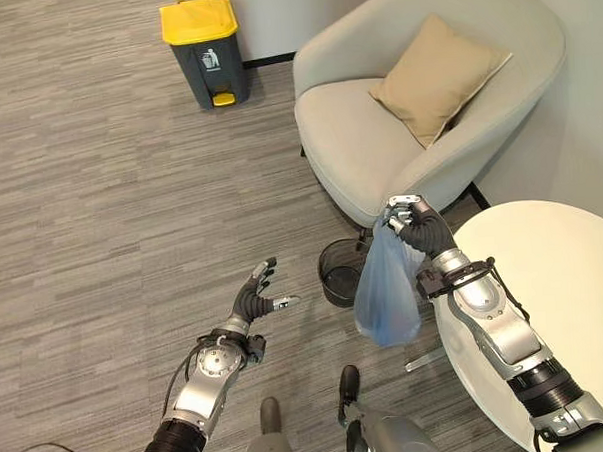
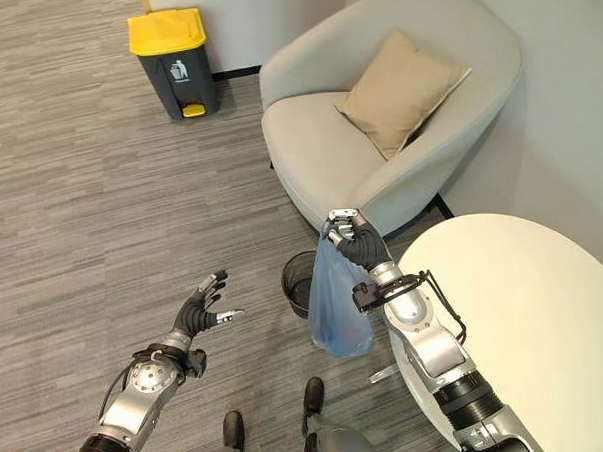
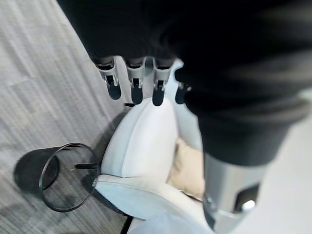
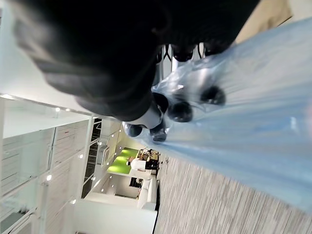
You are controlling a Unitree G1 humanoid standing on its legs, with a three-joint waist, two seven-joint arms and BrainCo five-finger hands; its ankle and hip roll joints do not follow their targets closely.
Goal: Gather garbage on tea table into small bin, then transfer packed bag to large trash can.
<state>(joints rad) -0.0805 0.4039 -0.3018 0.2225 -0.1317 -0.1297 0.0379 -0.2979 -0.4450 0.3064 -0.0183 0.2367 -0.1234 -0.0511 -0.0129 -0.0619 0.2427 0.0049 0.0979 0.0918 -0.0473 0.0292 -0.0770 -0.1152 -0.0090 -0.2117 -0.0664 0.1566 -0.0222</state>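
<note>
Blue bag (image 1: 386, 292) hangs from right hand (image 1: 414, 224), fingers curled round its neck, just above small black bin (image 1: 342, 272) by chair (image 1: 417, 111) & white table (image 1: 555, 305). Left hand (image 1: 257, 296) spread, empty, over carpet. Yellow-lid can (image 1: 206, 50) far back.

light: bright, even indoor | shadows: soft — under armchair (image 1: 378, 143) | blur: wrist views — close covers

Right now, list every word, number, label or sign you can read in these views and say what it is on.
No readable words or numbers.
Large trash can: a white pictogram of a figure dropping litter on its grey front; no text legible.
Blue bag in the right hand: no print visible.
Small bin, armchair, cushion, tea table: unmarked.
</note>
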